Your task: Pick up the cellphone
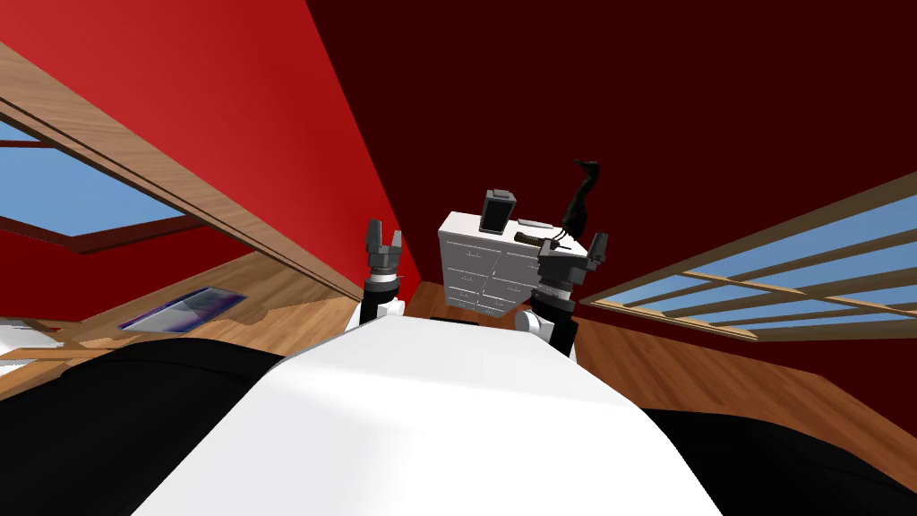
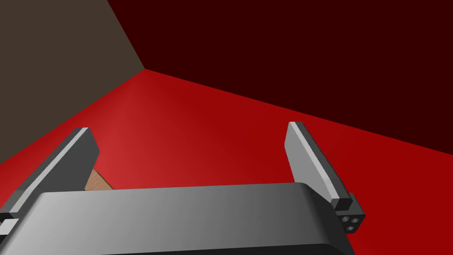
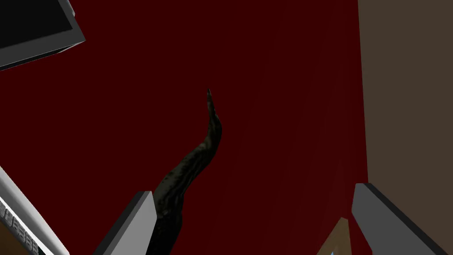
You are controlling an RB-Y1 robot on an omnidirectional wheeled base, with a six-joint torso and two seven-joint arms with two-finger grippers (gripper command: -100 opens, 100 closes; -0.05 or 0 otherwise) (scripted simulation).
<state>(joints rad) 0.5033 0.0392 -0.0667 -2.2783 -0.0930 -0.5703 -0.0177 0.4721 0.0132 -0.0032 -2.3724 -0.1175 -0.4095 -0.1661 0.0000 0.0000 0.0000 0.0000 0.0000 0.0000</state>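
A white dresser (image 1: 479, 269) stands ahead against the dark red wall. On its top lies a small flat grey slab (image 1: 535, 222), which may be the cellphone. Beside the slab stand a dark grey upright box (image 1: 498, 212) and a black bird-like figurine (image 1: 580, 193). My right gripper (image 1: 571, 249) is open and hovers at the dresser's right front corner, short of the slab. Its wrist view looks past the open right gripper (image 3: 261, 230) at the figurine (image 3: 194, 177) and the dresser's edge (image 3: 17, 221). My left gripper (image 1: 383, 240) is raised to the dresser's left, open and empty, and the left gripper (image 2: 188, 150) faces a wall.
A short dark object (image 1: 527, 236) lies near the dresser's front edge by my right gripper. Red walls meet in a corner behind the dresser. Wood-framed windows (image 1: 788, 287) run along both sides. The floor (image 1: 716, 376) is wood, with a dark rug (image 1: 184, 309) at the left.
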